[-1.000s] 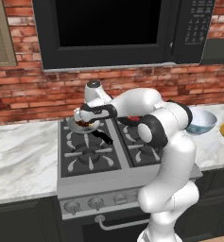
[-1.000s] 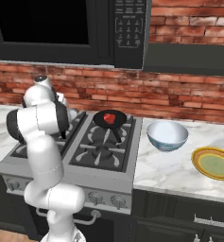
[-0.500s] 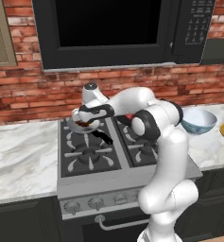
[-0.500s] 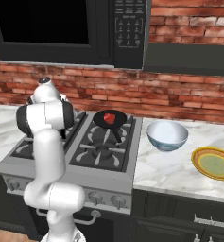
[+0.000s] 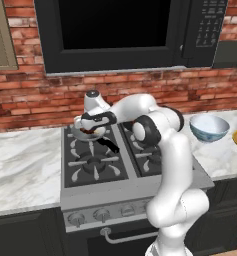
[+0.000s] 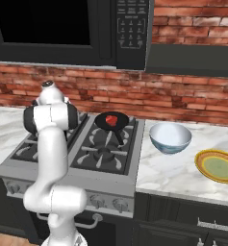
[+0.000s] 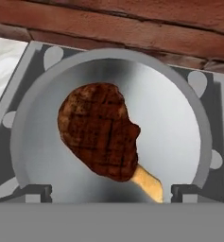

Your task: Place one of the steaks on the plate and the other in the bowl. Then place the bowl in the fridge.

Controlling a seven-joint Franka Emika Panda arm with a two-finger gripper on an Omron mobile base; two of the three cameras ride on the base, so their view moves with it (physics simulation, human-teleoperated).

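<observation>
Steak (image 7: 100,130), dark brown and grill-marked with a pale bone end, lies flat in a silver frying pan (image 7: 179,123) on the stove's back left burner, directly below the robot's gripper (image 7: 111,191). Seen from the hand camera, the two dark finger tips (image 7: 34,191) stand wide apart at either side of the pan's near rim, released and holding nothing, with the meat between and beyond them.

From the left base camera, the white arm (image 5: 160,130) reaches across the stove (image 5: 97,165) with its hand (image 5: 94,119) poised over that pan, whose black handle (image 5: 109,145) angles toward the front of the cooktop.

From the right base camera, the second steak (image 6: 112,118), bright red, sits in a black frying pan (image 6: 113,122) on the back right burner. On the marble counter (image 6: 173,168) to the right of the stove stands the pale blue-grey bowl (image 6: 170,137), and farther right, near the picture's edge, lies the yellow-olive plate (image 6: 217,166); the two are apart and neither carries meat. A black microwave (image 6: 67,29) hangs on the red brick wall (image 6: 183,96) above the stove.
</observation>
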